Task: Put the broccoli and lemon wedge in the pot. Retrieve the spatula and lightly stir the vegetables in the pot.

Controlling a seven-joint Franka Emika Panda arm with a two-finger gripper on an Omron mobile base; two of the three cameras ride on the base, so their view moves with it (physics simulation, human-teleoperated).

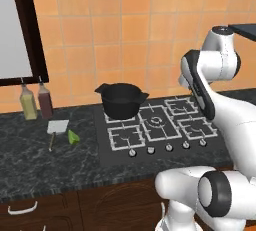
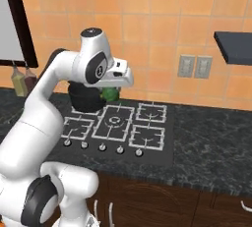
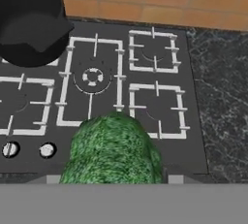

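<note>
A green broccoli [image 3: 114, 152] sits between my fingers, and my gripper [image 3: 111, 179] is shut on it above the front of the stove. From the right base view the broccoli [image 2: 109, 94] hangs under the hand [image 2: 119, 76], just right of the black pot [image 2: 83, 98]. The pot [image 1: 121, 100] stands on the stove's back left burner and looks empty in the hand view, where the pot [image 3: 29, 22] is at the upper left. On the counter left of the stove lie the lemon wedge [image 1: 73, 136] and the spatula [image 1: 57, 127], side by side.
Two bottles [image 1: 36, 102] stand against the tiled wall at the far left. The stove [image 1: 160, 125] has several burners and a row of knobs [image 1: 167, 148] along its front. A wall shelf [image 2: 234, 46] juts out at the right.
</note>
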